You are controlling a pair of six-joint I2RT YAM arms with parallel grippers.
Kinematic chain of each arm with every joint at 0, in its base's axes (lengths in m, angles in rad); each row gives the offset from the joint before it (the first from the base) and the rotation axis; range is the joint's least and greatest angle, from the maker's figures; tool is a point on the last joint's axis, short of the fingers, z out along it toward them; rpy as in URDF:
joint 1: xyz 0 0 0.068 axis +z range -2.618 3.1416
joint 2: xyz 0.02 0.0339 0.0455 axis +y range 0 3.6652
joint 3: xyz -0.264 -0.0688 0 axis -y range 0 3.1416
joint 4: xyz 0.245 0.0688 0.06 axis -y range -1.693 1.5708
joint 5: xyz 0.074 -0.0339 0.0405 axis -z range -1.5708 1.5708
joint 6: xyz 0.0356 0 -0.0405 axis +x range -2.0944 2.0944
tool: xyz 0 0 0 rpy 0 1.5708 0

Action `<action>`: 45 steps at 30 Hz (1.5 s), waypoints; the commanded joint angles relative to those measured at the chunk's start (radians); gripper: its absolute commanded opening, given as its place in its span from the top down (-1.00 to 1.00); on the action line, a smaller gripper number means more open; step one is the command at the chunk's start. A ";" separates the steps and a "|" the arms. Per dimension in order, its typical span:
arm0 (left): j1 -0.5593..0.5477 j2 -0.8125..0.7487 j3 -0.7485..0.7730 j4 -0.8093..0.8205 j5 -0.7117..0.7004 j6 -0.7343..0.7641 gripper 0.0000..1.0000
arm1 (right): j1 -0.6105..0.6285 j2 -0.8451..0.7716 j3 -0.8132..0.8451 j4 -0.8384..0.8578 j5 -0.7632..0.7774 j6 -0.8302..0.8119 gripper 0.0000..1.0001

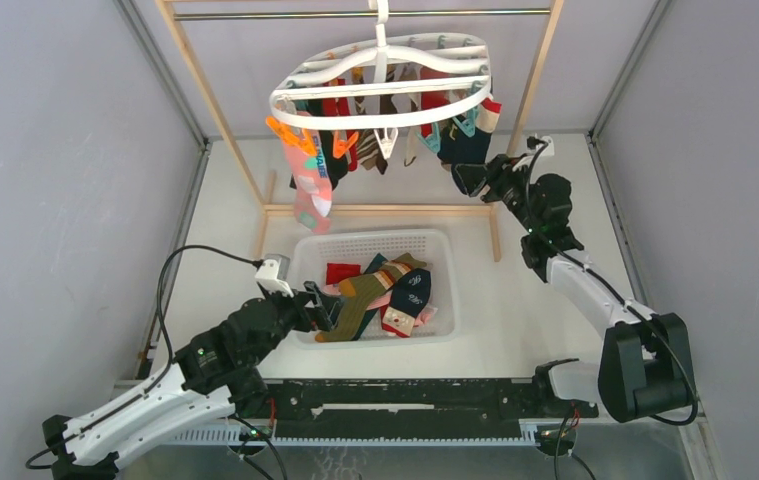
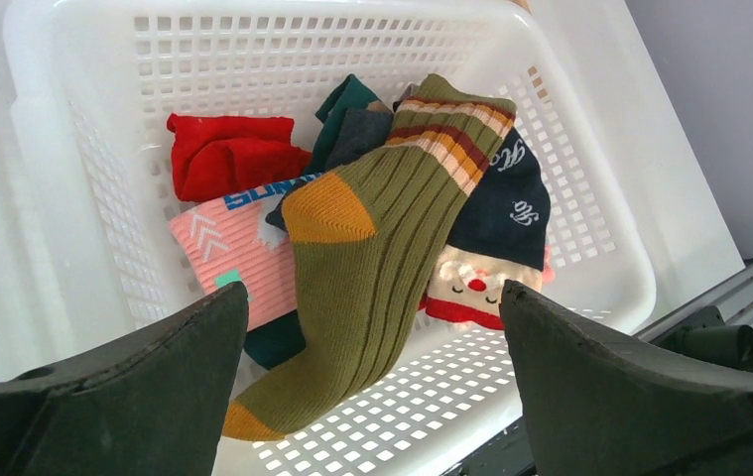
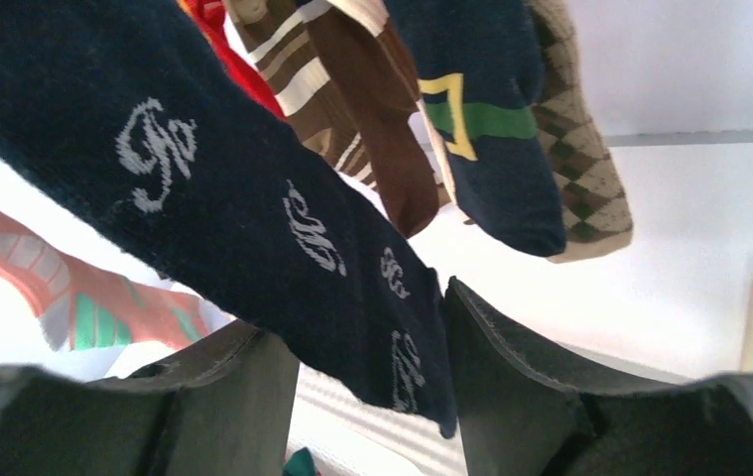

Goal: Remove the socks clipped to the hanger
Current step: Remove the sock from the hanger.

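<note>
Though white itself, table (image 1: pixel 515 300) between grey walls (image 1: pixel 45 200).

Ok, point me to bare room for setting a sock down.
Free: the basket floor strip between its far wall and the sock pile; the table between the basket's right wall and the right arm. Crowded: the basket's middle, and under the hanger, where socks dangle.

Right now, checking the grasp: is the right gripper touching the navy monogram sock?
Touching. Right wrist view: the navy monogram sock lies between the fingers of the right gripper, flush against one.
</note>
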 commanded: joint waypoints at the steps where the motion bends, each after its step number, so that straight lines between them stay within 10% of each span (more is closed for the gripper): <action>1: 0.006 -0.014 0.057 0.003 -0.003 0.013 -1.00 | 0.038 -0.018 0.046 0.046 0.017 -0.014 -0.15; 14: 0.005 -0.043 0.053 -0.010 0.005 0.005 -1.00 | 0.091 -0.095 0.046 -0.067 0.047 -0.061 0.49; 45: 0.006 -0.067 0.071 -0.033 0.017 -0.001 -0.99 | 0.196 -0.367 -0.077 -0.210 0.105 -0.094 0.59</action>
